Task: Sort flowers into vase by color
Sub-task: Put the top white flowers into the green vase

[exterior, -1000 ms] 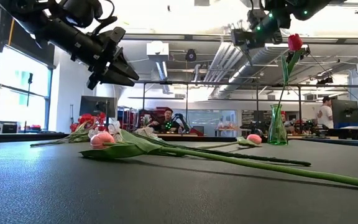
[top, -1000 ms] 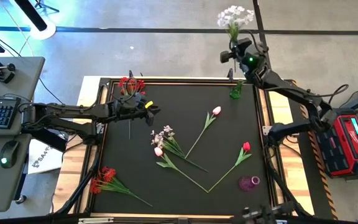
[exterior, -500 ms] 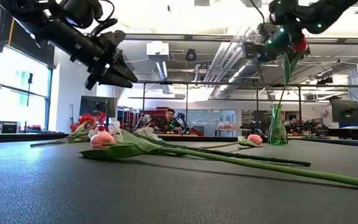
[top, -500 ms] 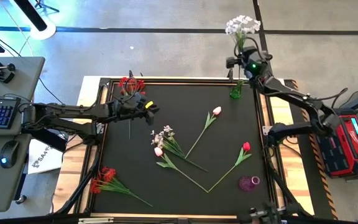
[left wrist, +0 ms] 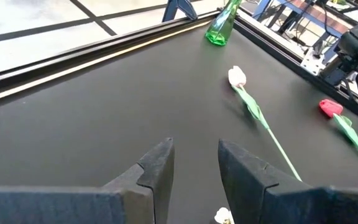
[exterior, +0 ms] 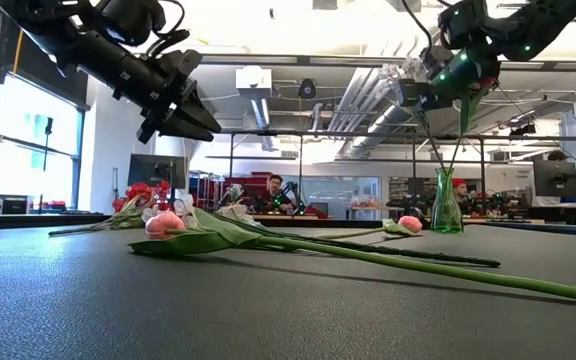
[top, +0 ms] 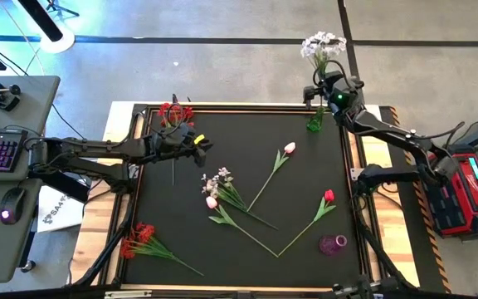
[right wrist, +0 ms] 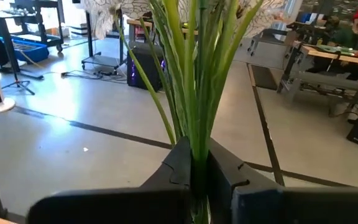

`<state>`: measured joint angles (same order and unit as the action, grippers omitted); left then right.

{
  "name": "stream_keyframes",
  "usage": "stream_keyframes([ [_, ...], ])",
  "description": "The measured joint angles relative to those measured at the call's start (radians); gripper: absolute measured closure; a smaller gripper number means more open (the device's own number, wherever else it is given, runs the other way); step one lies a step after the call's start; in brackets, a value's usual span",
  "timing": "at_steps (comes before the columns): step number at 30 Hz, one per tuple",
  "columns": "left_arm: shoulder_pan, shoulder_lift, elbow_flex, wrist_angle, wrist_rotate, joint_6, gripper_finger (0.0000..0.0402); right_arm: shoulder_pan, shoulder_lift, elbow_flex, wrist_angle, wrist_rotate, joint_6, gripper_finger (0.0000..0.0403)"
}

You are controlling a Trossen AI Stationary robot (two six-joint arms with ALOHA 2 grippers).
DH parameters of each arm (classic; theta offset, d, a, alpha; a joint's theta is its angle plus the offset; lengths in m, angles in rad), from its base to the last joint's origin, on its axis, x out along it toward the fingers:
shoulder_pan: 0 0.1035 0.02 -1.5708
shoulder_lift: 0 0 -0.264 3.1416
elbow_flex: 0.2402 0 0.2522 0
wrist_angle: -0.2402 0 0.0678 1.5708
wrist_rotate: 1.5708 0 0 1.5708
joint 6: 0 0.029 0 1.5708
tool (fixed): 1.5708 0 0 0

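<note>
The right gripper's [right wrist: 194,171] fingers are pinched on the green stems of a white sprig [top: 322,46], held high at the far right corner of the bench [top: 247,266], over the green vase [top: 315,121]. In the low view the stems hang down toward the vase's mouth, but whether the tips are inside it cannot be told. The step in hand looks to be the placing of this bunch; the next move would call for lining the stem ends up over the narrow neck, lowering straight and letting go only once they are well in.

The left gripper [left wrist: 194,163] hovers over the left part of the bench with its fingers spread and nothing between them. A red bunch [top: 174,113] lies near it at the far left edge.

Still lying on the bench are a pink tulip [top: 289,148], a red tulip [top: 329,196], a lavender sprig [top: 217,180], another red bunch [top: 142,236] and a small purple vase [top: 333,244].
</note>
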<state>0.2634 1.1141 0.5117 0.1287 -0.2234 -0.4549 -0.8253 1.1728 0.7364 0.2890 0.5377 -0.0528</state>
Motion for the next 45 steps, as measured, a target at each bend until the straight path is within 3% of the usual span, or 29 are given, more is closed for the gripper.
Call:
stream_keyframes([
  [13,0.0,0.0,0.0,0.0,-0.001,0.014,0.0289,0.018,-0.023,0.0,0.007,0.014,-0.034,0.0276],
  [21,0.0,0.0,0.0,0.0,0.0,0.014,0.0289,0.071,-0.078,0.0,-0.078,0.027,-0.034,0.0274],
  [27,0.0,0.0,0.0,0.0,0.0,0.023,0.0289,0.155,-0.172,0.0,-0.228,0.026,-0.015,0.0274],
  [33,0.0,0.0,0.0,0.0,0.0,0.047,0.0289,0.22,-0.276,0.001,-0.255,0.019,-0.008,0.0274],
  [39,0.0,0.0,0.0,0.0,0.0,0.052,0.0289,0.225,-0.344,0.041,-0.26,0.02,0.013,0.0274],
  [45,0.0,0.0,0.0,0.0,0.0,0.074,0.0289,0.192,-0.319,0.162,-0.259,-0.029,-0.096,0.0274],
])
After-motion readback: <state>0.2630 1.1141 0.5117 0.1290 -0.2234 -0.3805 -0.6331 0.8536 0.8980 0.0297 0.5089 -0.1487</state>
